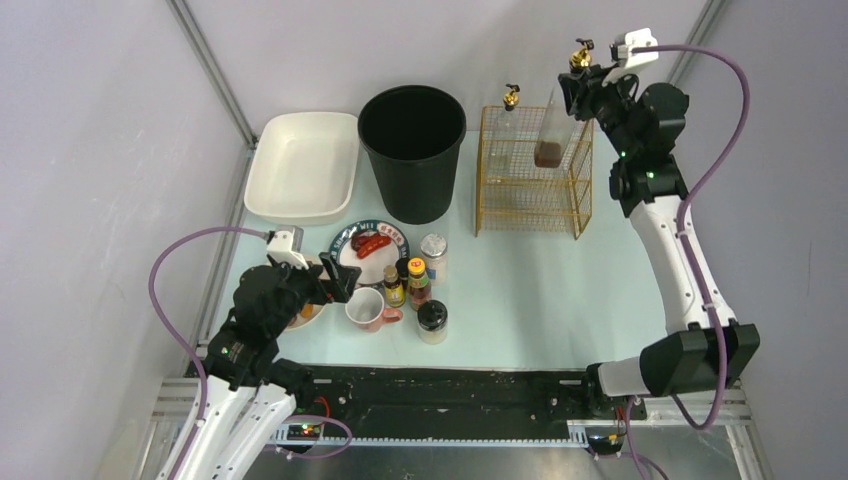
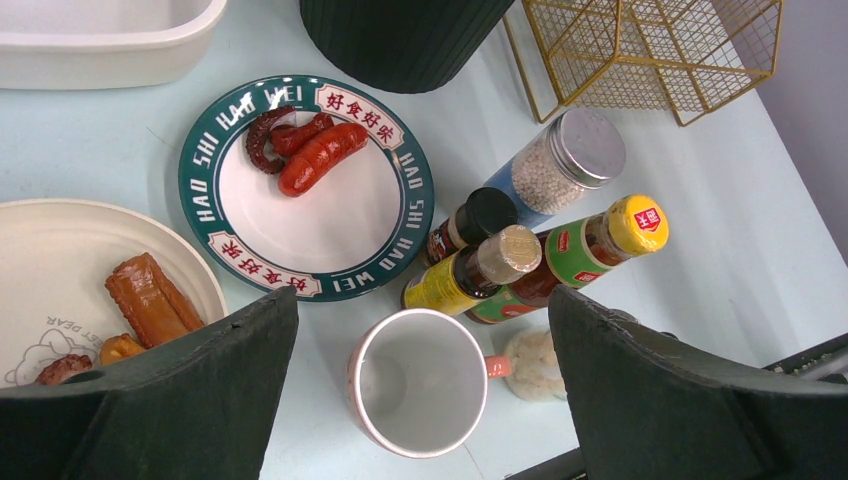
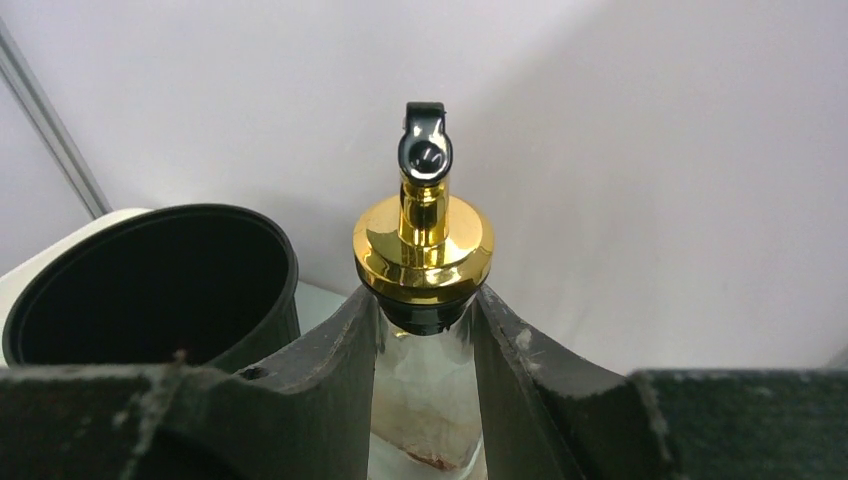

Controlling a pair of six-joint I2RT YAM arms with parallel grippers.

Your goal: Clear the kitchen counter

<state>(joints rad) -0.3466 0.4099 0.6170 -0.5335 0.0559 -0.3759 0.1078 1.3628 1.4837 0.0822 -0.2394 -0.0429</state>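
Glass bottle (image 3: 425, 395) in right pincer (image 3: 427, 310), counter (image 1: 560, 290) below

We're looking at a robotics lab cell dressed up as a kitchen: plain grey walls (image 1: 90, 150) and metal posts (image 1: 210, 70) box in a mint-green counter (image 1: 520, 300). Robot arms (image 1: 672, 250) are bolted at its edge, beside sauce bottles (image 1: 418, 283), a mug (image 1: 365, 310) and a plate (image 2: 200, 190) of sausages (image 2: 320, 155).

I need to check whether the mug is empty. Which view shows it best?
The left wrist view: the mug sits close below, its empty inside fully visible. The top external view shows it small, from above. The right wrist view does not show it.
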